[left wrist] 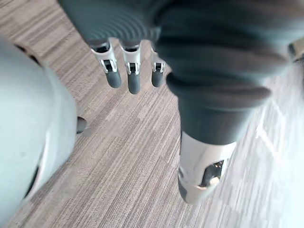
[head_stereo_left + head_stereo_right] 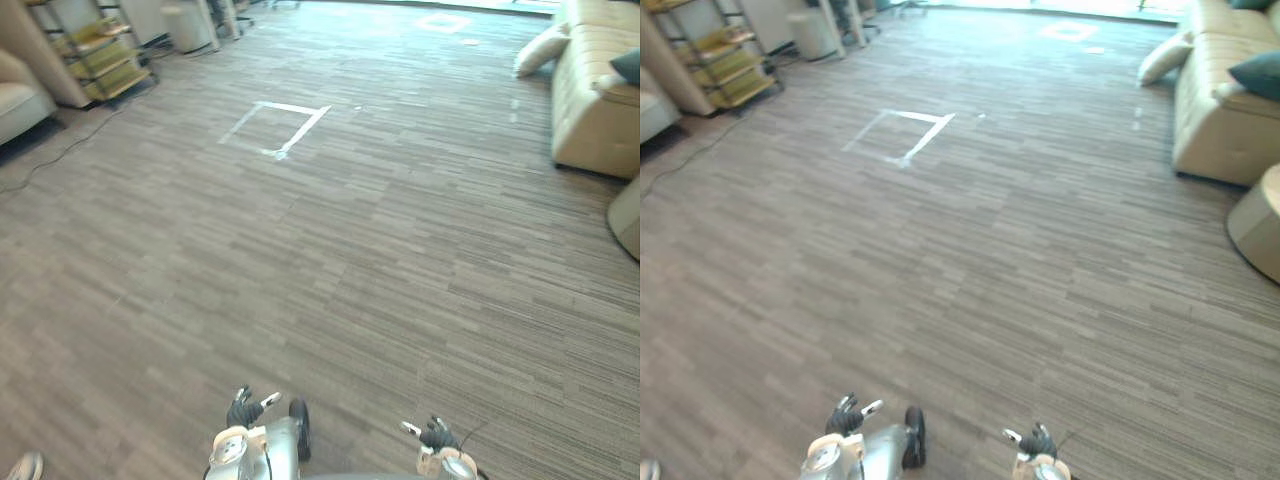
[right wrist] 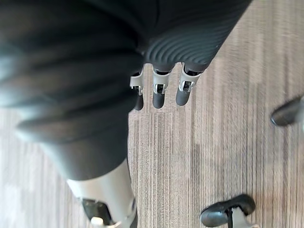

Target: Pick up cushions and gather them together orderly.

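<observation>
A cream cushion (image 2: 540,48) lies at the far right, leaning on the end of a beige sofa (image 2: 595,100). On the sofa's seat sits a dark teal cushion (image 2: 1258,72), and the edge of another teal one (image 2: 1250,4) shows above it. Both hands hang low at the near edge, far from the cushions. My left hand (image 2: 243,410) has straight, relaxed fingers (image 1: 128,76) over bare floor and holds nothing. My right hand (image 2: 435,435) is the same, its fingers (image 3: 159,92) straight and empty.
A round beige pouf (image 2: 1255,235) stands in front of the sofa at the right edge. A white tape square (image 2: 278,125) marks the floor ahead. At the far left are a shelf rack (image 2: 100,50), an armchair (image 2: 18,100) and a white bin (image 2: 185,25). A person's shoe (image 2: 25,467) shows at the lower left.
</observation>
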